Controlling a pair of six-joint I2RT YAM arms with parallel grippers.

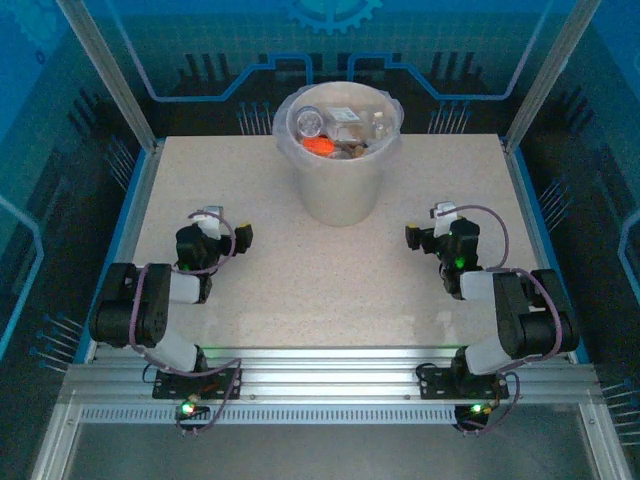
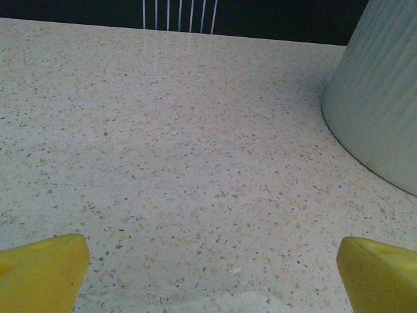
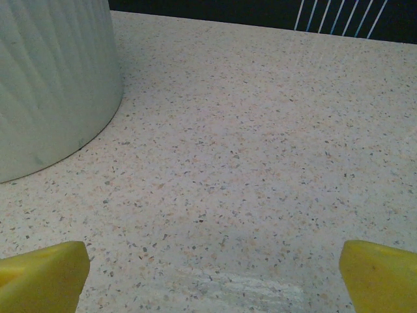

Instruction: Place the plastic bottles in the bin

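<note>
The bin stands at the back middle of the table, lined with a clear bag. Several crushed plastic bottles lie inside it, one with an orange label. My left gripper hovers at the left, in front of the bin, open with bare table between its yellow fingertips. The bin's ribbed wall fills the right side of the left wrist view. My right gripper sits at the right, open as well, yellow fingertips wide apart, with the bin's wall at its left.
The speckled table stretches between the two arms. A blue raised rim borders it left and right, and metal posts stand at the back corners. A silver rail runs along the near edge by the arm bases.
</note>
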